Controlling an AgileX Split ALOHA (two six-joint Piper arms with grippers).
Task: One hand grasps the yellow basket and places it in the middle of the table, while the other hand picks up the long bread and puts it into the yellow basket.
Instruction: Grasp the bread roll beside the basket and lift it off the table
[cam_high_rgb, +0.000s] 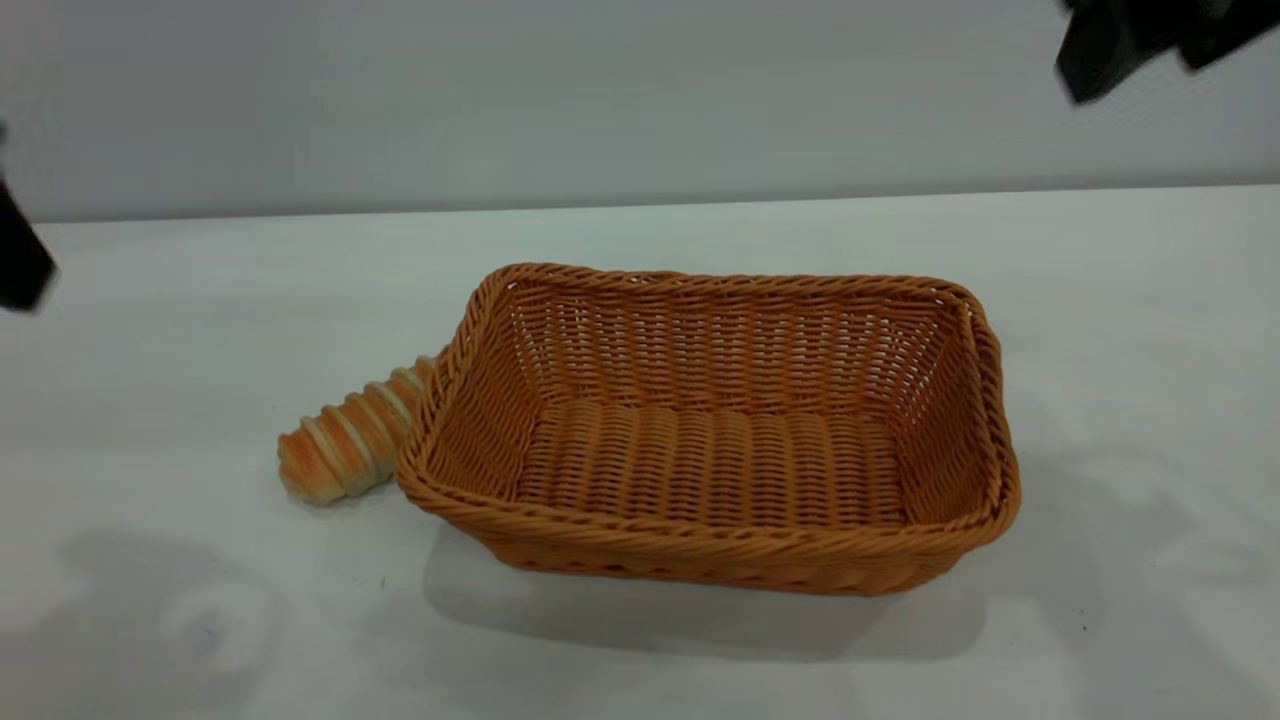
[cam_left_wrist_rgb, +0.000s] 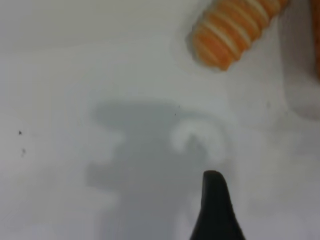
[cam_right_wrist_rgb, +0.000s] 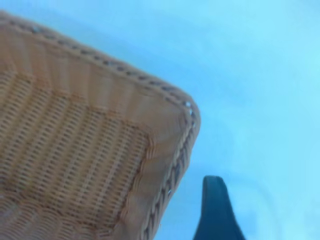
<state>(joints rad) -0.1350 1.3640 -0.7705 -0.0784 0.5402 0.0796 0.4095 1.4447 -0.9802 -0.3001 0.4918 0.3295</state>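
The yellow basket (cam_high_rgb: 720, 440) stands upright and empty on the white table (cam_high_rgb: 180, 320), slightly right of its middle. The long bread (cam_high_rgb: 345, 445), orange with cream spiral bands, lies on the table against the basket's left rim. My left gripper (cam_high_rgb: 18, 262) hangs above the table at the far left edge, well away from the bread; the left wrist view shows the bread (cam_left_wrist_rgb: 235, 30) some way ahead of it. My right gripper (cam_high_rgb: 1130, 40) is high at the back right. In the right wrist view, one corner of the basket (cam_right_wrist_rgb: 75, 150) lies below and beside it. Neither gripper holds anything that I can see.
A plain grey wall (cam_high_rgb: 600, 100) rises behind the table's far edge. Soft arm shadows fall on the tabletop at the front left (cam_high_rgb: 150, 600) and at the right (cam_high_rgb: 1150, 520). Bare tabletop surrounds the basket and the bread on all sides.
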